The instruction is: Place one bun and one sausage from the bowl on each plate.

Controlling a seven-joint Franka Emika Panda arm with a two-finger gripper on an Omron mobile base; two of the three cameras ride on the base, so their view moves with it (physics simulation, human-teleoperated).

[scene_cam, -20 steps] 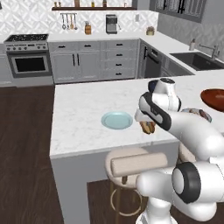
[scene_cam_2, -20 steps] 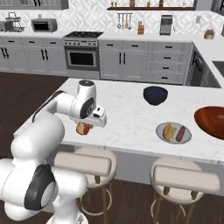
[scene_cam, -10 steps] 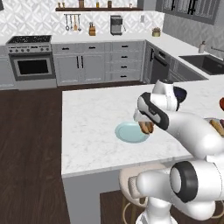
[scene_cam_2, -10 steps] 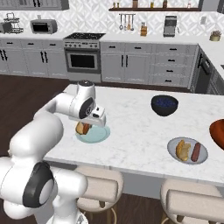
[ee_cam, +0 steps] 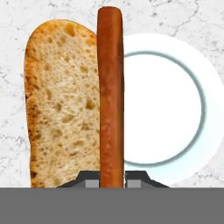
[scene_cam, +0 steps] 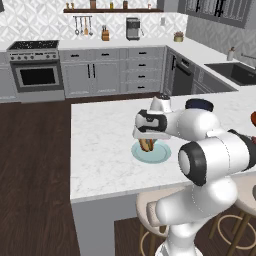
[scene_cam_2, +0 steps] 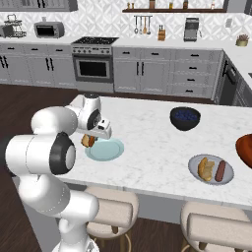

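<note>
Grey plate (scene_cam_2: 211, 170): already carrying one bun and one sausage.
Teal plate (scene_cam_2: 104, 149): lying bare.
Gripper (ee_cam: 112, 178): pinching a sausage (ee_cam: 110, 96), seemingly the bun (ee_cam: 61, 105) too, hovering above it.

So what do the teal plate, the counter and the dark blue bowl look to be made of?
Teal plate: likely glazed ceramic, smooth with a pale rim ring.
Counter: looks like polished marble or an imitation, white with grey veins.
Dark blue bowl: probably glazed ceramic, glossy and deep; too small to be sure.
</note>
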